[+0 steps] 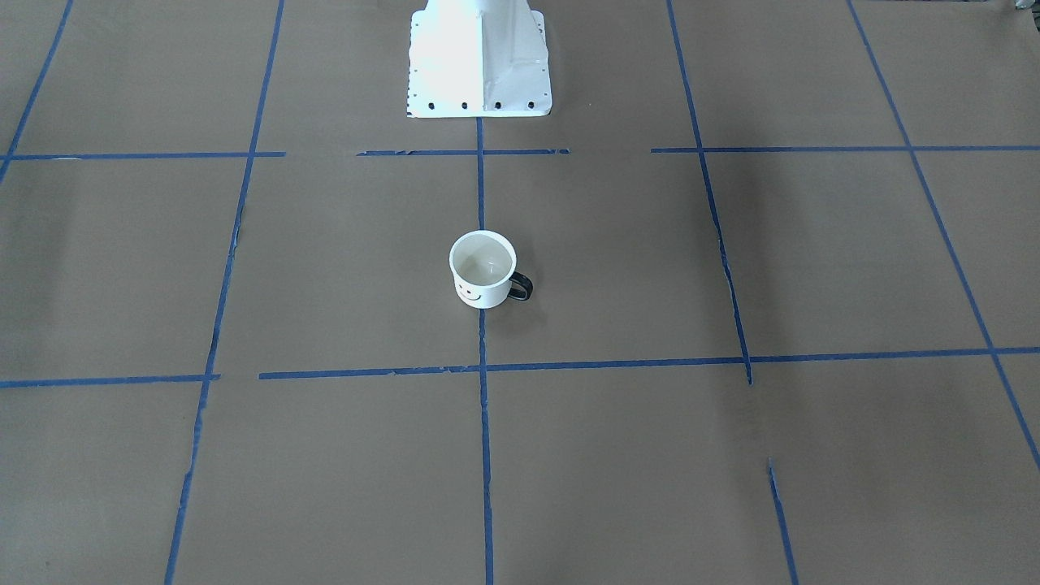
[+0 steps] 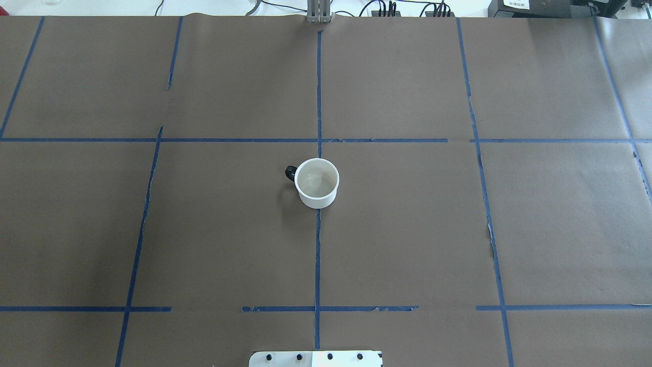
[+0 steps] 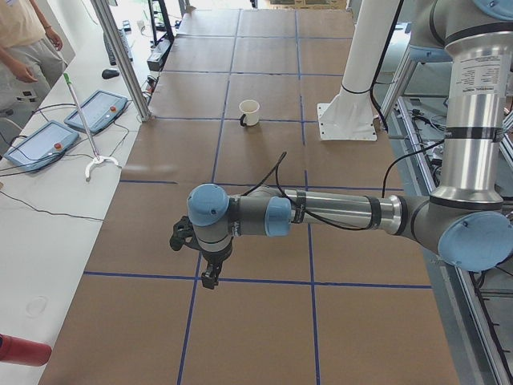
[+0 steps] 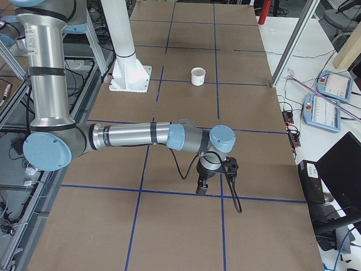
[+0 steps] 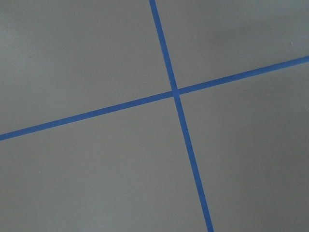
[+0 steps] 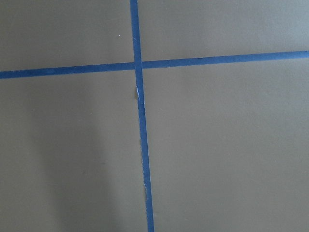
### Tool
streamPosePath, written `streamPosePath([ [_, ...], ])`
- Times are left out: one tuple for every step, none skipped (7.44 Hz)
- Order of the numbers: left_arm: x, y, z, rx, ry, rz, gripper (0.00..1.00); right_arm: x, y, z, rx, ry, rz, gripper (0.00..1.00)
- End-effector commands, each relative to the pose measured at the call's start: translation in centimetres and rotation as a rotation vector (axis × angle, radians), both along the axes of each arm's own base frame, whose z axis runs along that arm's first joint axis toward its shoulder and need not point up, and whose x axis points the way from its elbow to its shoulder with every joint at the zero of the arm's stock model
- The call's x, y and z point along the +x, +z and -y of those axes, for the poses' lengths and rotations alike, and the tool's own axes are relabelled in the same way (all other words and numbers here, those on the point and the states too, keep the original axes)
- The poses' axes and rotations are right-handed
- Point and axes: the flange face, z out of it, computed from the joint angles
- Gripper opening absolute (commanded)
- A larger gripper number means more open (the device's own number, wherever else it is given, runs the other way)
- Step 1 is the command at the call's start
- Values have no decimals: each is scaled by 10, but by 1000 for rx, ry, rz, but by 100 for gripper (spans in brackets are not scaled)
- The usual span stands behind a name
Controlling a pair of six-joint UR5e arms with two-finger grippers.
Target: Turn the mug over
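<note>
The small white mug (image 1: pixel 483 270) stands upright, mouth up, at the middle of the table on a blue tape line. Its smiley face shows in the front-facing view and its dark handle (image 1: pixel 521 287) points to that view's right. It also shows in the overhead view (image 2: pixel 317 183), the left view (image 3: pixel 250 112) and the right view (image 4: pixel 198 76). My left gripper (image 3: pixel 210 271) shows only in the left view, far from the mug; I cannot tell if it is open or shut. My right gripper (image 4: pixel 202 184) shows only in the right view, also far away; its state is unclear.
Brown paper with a blue tape grid covers the table (image 2: pixel 407 229). The white robot base (image 1: pixel 479 61) stands behind the mug. Control pendants (image 3: pixel 96 112) and a person (image 3: pixel 24 48) are beside the table. Both wrist views show only tape crossings.
</note>
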Motion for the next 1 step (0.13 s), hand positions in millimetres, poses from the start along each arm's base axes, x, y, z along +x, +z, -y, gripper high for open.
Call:
streamPosePath([
  [0,0,0,-1,-2,0,100,0,0,0,0,0,0,100],
])
